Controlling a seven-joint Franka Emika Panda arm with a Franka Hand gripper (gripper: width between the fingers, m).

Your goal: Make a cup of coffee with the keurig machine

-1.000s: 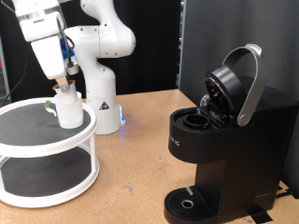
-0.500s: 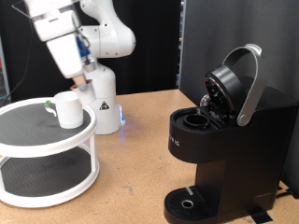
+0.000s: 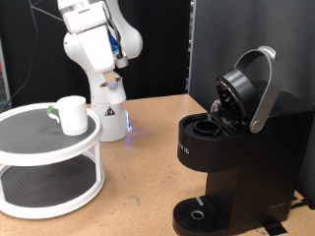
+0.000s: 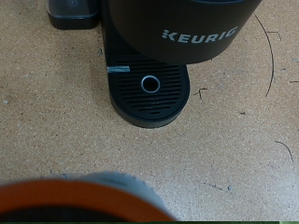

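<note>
The black Keurig machine stands at the exterior view's right with its grey-handled lid raised and the pod chamber open. Its round drip tray is bare. The white cup stands on the top tier of a white round stand at the left. My gripper hangs high above the table, right of the cup and left of the machine. The wrist view looks down on the machine's front and the drip tray. A small round orange-and-grey pod shows blurred, close to the camera, at the fingers.
A small green tag shows on the cup's handle. The arm's white base stands behind the stand. A black panel backs the machine. Bare brown tabletop lies between the stand and the machine.
My gripper has lifted away from the cup on the stand and moved up and to the exterior view's right, towards the machine. The cup stays on the stand.
</note>
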